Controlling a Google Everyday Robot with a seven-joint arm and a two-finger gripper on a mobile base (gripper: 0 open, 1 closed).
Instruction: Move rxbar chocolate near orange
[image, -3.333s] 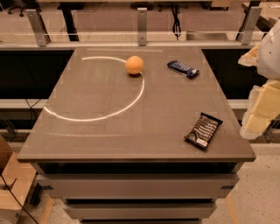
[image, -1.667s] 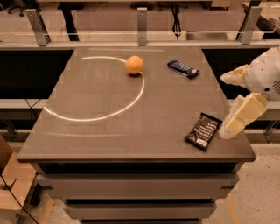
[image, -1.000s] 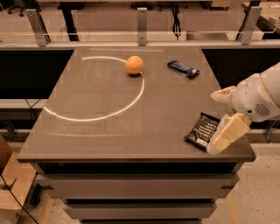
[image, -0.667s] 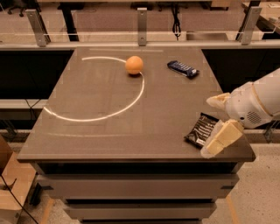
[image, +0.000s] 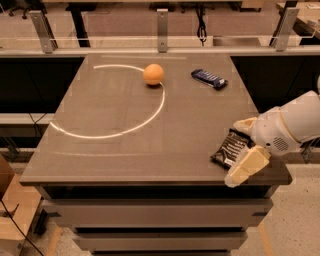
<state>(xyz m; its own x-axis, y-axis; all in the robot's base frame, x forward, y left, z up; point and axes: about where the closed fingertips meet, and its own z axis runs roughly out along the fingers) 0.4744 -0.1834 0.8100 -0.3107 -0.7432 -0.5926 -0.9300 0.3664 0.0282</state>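
At lower right, the gripper (image: 236, 152) straddles the rxbar chocolate (image: 229, 148), fingers spread, near the table (image: 110, 150) edge, with open tabletop toward the upper-centre orange (image: 153, 74).

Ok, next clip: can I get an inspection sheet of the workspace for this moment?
Surface: table, grey-brown top with a pale arc marked on it.
Job's things: rxbar chocolate flat at the near right corner; orange at the far side, well apart from it.
Clutter: dark blue bar wrapper right of the orange.
Grippers: claw open, one finger either side of the rxbar chocolate.
Cables: black cable hanging behind the table; another at lower left.
Surroundings: railing posts behind the table.
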